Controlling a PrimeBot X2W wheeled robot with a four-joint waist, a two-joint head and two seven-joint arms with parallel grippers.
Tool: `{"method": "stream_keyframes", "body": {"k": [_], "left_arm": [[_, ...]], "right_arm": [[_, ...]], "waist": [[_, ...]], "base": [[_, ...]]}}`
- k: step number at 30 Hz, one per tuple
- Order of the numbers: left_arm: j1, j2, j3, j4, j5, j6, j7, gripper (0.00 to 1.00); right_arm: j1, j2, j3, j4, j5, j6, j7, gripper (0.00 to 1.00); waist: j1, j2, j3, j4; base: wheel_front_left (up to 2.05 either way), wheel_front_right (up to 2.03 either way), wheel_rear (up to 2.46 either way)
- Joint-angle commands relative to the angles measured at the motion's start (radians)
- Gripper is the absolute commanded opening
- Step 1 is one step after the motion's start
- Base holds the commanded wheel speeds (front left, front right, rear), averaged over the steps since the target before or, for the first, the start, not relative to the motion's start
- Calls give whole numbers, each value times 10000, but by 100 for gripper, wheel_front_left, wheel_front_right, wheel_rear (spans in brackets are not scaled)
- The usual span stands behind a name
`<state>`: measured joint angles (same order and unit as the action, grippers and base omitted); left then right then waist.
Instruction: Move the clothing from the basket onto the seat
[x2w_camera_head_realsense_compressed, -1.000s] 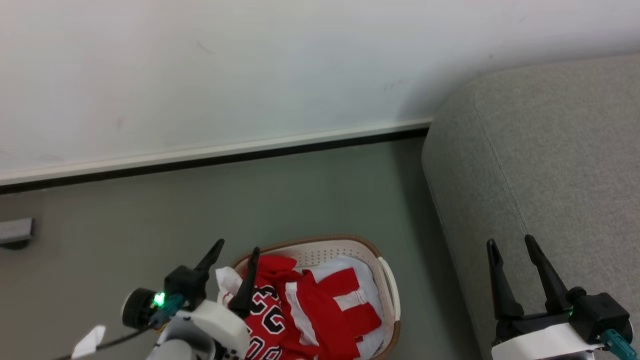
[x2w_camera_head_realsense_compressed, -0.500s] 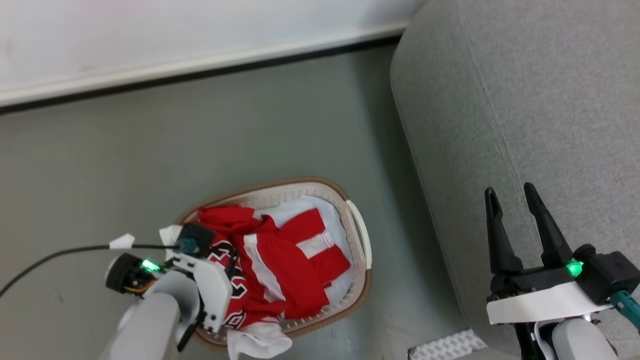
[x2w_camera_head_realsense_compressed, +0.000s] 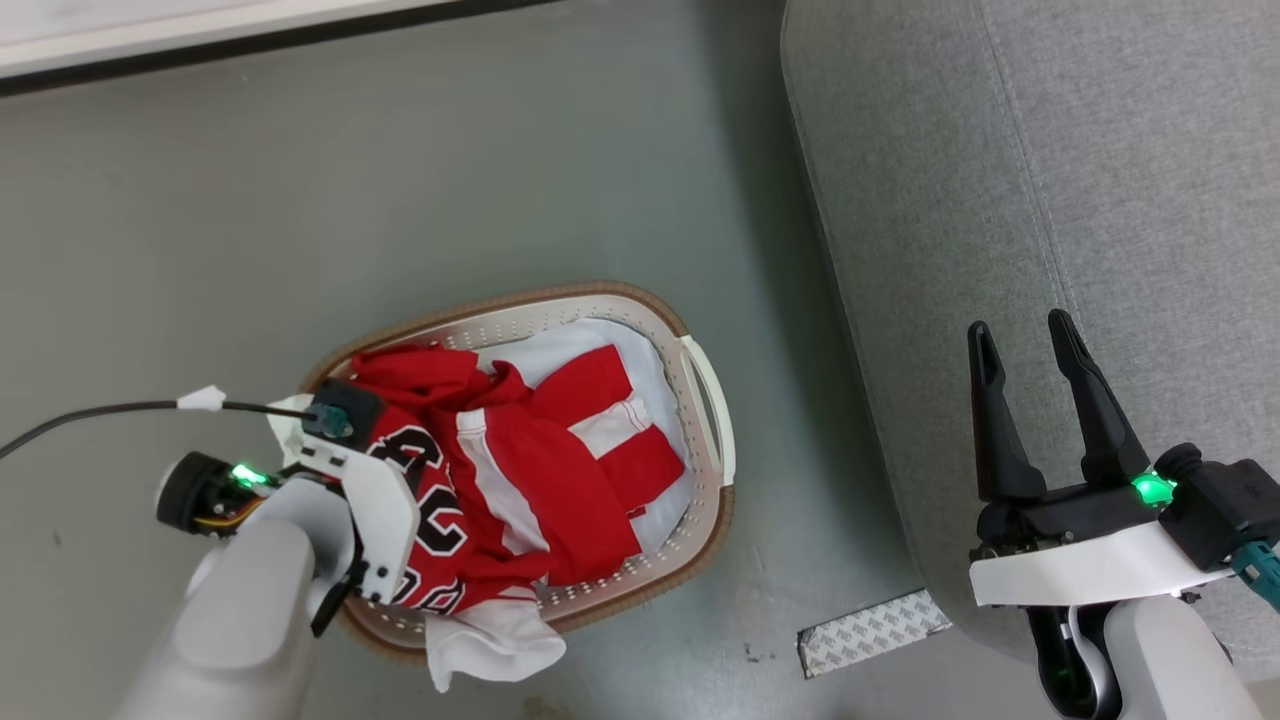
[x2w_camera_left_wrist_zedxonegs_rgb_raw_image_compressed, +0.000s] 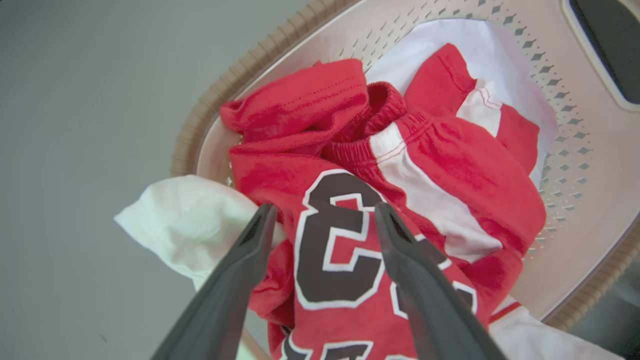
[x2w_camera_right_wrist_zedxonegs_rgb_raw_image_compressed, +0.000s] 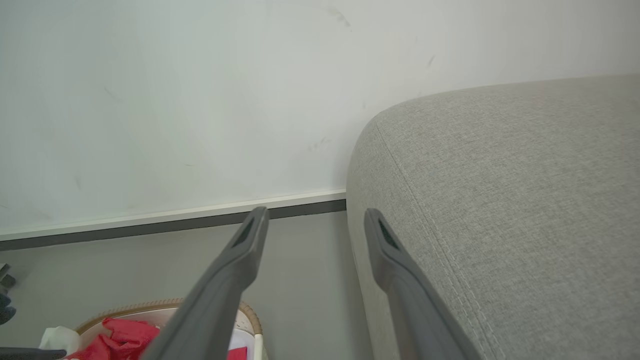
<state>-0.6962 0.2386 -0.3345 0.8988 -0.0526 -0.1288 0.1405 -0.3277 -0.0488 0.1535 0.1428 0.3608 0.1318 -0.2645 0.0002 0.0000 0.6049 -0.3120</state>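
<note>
Left gripper (x2w_camera_left_wrist_zedxonegs_rgb_raw_image_compressed: 325, 210) spread wide over the clothing (x2w_camera_left_wrist_zedxonegs_rgb_raw_image_compressed: 435, 165) in the basket (x2w_camera_head_realsense_compressed: 560, 294), right gripper (x2w_camera_head_realsense_compressed: 1020, 330) gaping too, both empty.

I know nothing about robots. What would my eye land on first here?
The bright red and white clothing heaped in the cream basket on the grey floor stands out first. The left end effector hovers open just over the red jersey, while the right end effector hangs open by the big grey seat on the right.
</note>
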Motion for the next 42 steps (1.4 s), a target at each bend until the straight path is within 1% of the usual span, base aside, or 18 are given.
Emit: {"method": "stream_keyframes", "body": {"k": [1,9,14,15,16,19,22,26,31,32,36,42], "left_arm": [[-168,151,-32,143,-56,-22,67,100],[-556,358,-163,540,-97,-20,330,100],[-750,253,-336,711,-270,-23,554,100],[-764,214,-389,749,-318,-23,590,39],[-783,187,-436,784,-355,-23,592,0],[-717,-31,-604,819,-632,-22,482,0],[-473,-312,-661,709,-1019,-24,119,0],[-14,-767,-659,390,-1525,-24,-632,0],[806,-1123,-730,-28,-1968,-23,-1246,0],[806,-1123,-730,-28,-1968,-23,-1246,0],[1521,-1166,-753,-591,-2208,-23,-1506,0],[2561,-1072,-635,-2043,-2576,111,-1605,0]], "right_arm": [[-162,-33,4,-42,48,-21,2,100],[-318,-30,91,-127,162,-21,2,100],[-399,-32,95,-147,194,-21,2,100],[-392,-32,82,-143,189,-21,2,100],[-387,-32,68,-133,183,-21,2,100],[-291,-30,-19,-21,120,-21,2,100],[-133,-30,-128,70,11,-21,2,100],[205,-32,-348,233,-240,-21,2,100],[738,-36,-581,410,-553,-21,0,100],[738,-36,-581,410,-553,-21,0,100],[1244,-38,-673,540,-811,-21,2,100],[2145,-38,-819,677,-1062,-21,2,100]], "waist": [[-2,0,178,-27],[-2,0,731,-134],[-2,0,1057,-187],[-2,0,1078,-184],[-2,0,1084,-177],[-2,0,920,-82],[-2,0,471,119],[-2,0,-512,531],[-2,0,-2072,994],[-2,0,-2072,994],[-2,0,-3353,1249],[-2,0,-4815,1562]], "base": [[0,0,0],[0,0,0],[0,0,0],[0,0,0],[0,0,0],[0,0,0],[0,0,0],[0,0,0],[0,0,0],[0,0,0],[0,0,0],[0,0,0]]}}
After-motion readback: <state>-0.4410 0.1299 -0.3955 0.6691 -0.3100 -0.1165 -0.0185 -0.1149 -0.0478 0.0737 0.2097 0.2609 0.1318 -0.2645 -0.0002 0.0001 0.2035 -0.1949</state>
